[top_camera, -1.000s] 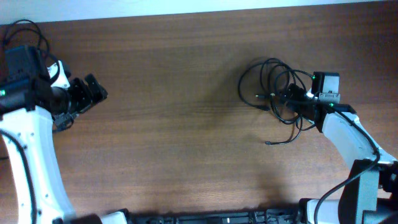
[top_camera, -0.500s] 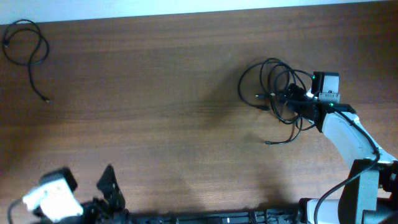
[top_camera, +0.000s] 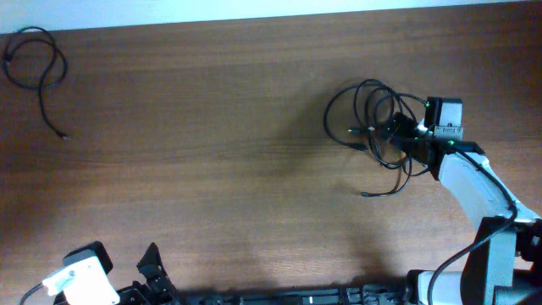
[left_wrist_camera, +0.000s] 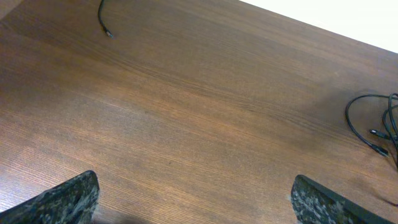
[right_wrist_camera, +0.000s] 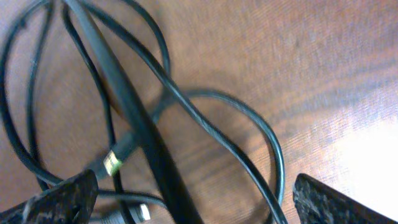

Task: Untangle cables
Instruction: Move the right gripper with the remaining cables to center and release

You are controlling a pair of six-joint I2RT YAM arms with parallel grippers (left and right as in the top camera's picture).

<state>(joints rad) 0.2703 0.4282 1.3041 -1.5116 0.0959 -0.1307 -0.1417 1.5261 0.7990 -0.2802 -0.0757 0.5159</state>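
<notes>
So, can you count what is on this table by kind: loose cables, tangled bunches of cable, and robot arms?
Loose cable: 1
Tangled bunch of cables: 1
Robot arms: 2, the left arm and the right arm
Total: 4

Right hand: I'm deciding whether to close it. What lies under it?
Under the open right hand lie crossed loops of the cables and a gold-tipped plug. Overhead, the hand hides their right part.
</notes>
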